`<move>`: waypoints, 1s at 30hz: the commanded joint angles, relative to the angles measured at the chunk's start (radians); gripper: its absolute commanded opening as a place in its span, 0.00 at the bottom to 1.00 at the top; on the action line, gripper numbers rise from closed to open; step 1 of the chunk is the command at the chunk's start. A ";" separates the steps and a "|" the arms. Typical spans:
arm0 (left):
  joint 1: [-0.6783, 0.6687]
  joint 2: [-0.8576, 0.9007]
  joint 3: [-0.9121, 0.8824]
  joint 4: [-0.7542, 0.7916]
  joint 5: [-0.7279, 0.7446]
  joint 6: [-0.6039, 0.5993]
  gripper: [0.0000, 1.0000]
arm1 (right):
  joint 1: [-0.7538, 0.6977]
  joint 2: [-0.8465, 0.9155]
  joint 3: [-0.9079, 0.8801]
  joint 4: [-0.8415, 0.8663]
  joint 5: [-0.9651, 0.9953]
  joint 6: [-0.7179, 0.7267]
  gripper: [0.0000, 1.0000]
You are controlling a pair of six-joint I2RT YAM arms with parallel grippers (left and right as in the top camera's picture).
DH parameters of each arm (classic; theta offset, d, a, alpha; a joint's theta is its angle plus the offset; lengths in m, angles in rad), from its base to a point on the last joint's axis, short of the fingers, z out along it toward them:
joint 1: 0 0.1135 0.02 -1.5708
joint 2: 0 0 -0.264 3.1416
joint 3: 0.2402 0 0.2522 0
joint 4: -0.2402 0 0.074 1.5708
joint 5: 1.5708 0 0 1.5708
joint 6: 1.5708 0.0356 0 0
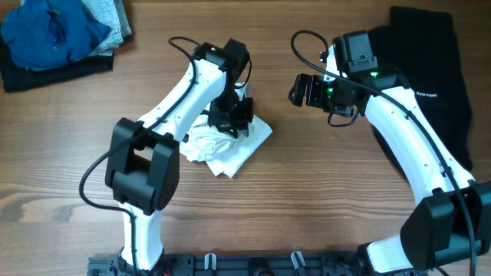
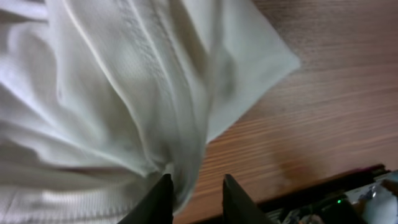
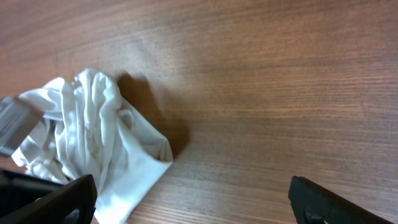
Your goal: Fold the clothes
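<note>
**Left gripper slightly parted at the crumpled T-shirt; right gripper wide and empty**

The left gripper (image 2: pixel 196 182) points down at the T-shirt (image 2: pixel 124 93), jaws a narrow gap apart. A hanging fold of the white fabric reaches in between them and lies against one finger (image 2: pixel 158 200). Bare wood shows between the fold and the other finger, so nothing is pinched.

The T-shirt (image 1: pixel 230 151) lies bunched and wrinkled near the middle of the worktop (image 1: pixel 322 199), one flat corner pointing away from the heap.

The right gripper (image 1: pixel 303 90) hangs above bare wood just beside the shirt, jaws spread wide, holding nothing.

A black garment (image 1: pixel 430 69) lies at the far right. A blue garment (image 1: pixel 50 34) and a grey one (image 1: pixel 115 19) are stacked at the far left corner.
</note>
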 commanded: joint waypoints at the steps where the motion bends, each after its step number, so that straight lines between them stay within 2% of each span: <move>1: 0.026 -0.112 0.088 -0.023 -0.007 0.054 0.68 | -0.020 0.006 0.002 0.028 0.013 0.046 1.00; 2: 0.034 -0.129 0.096 -0.023 -0.009 0.054 0.80 | -0.024 0.006 0.002 0.038 0.009 0.049 1.00; 3: 0.046 -0.146 0.102 -0.023 -0.010 0.054 0.87 | -0.029 0.006 0.002 0.048 0.000 0.062 1.00; 4: 0.060 -0.163 0.103 -0.022 -0.010 0.054 0.88 | -0.031 0.006 0.002 0.058 -0.019 0.063 0.99; 7: 0.126 -0.199 0.103 -0.037 -0.010 0.053 1.00 | -0.031 0.006 0.002 0.099 -0.114 0.039 0.99; 9: 0.196 -0.203 0.103 -0.091 -0.014 0.054 0.99 | -0.018 0.009 0.002 0.130 -0.194 0.029 0.98; 12: 0.254 -0.190 0.074 -0.144 -0.035 0.054 0.91 | 0.018 0.019 0.002 0.161 -0.248 0.010 0.96; 16: 0.274 -0.184 -0.040 -0.150 -0.036 0.027 0.83 | 0.121 0.069 0.009 0.193 -0.252 -0.005 0.94; 18: 0.274 -0.184 -0.091 -0.141 -0.037 0.002 0.83 | 0.155 0.099 0.024 0.188 -0.245 -0.039 0.94; 23: 0.274 -0.184 -0.217 -0.072 -0.031 -0.034 0.81 | 0.192 0.252 0.194 0.026 -0.058 -0.185 0.94; 27: 0.274 -0.184 -0.262 -0.059 -0.038 -0.049 0.77 | 0.193 0.349 0.342 -0.065 -0.053 -0.255 0.94; 30: 0.274 -0.184 -0.279 -0.056 -0.064 -0.068 0.76 | 0.201 0.377 0.384 -0.078 -0.053 -0.254 0.93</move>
